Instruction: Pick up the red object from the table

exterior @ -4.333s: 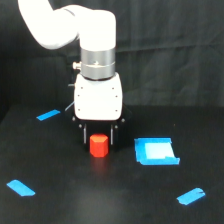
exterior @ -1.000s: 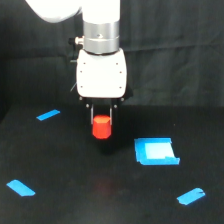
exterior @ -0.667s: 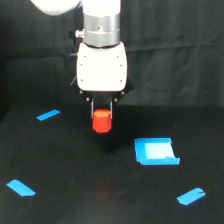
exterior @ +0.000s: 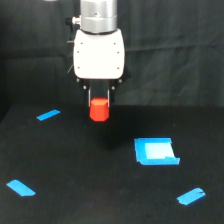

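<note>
The red object (exterior: 99,110), a small red-orange stubby block, hangs in the air well above the table (exterior: 90,185), a flat black surface. My gripper (exterior: 99,106) is shut on it, one dark finger on each side of the block. Above the fingers sits the white gripper body and the arm's grey wrist. The block's lower half shows below the fingertips.
A flat pale square edged with blue tape lies on the table toward the exterior view's right. Blue tape strips lie at the left back (exterior: 48,115), left front (exterior: 21,188) and right front (exterior: 191,196). A black fabric backdrop hangs behind.
The gripper closed around the red object on the table and has since lifted it; over the last second it kept rising with the block held.
</note>
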Available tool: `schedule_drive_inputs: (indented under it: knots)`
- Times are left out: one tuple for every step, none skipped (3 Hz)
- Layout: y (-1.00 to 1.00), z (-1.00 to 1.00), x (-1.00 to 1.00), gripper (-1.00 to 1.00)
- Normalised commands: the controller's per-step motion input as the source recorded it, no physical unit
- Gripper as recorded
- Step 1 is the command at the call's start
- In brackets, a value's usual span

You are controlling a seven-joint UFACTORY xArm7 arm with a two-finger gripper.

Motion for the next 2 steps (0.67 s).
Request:
schedule_drive_inputs:
  knots:
    - [-0.02, 0.83, -0.07, -0.76]
    - [-0.06, 0.70, -0.10, -0.78]
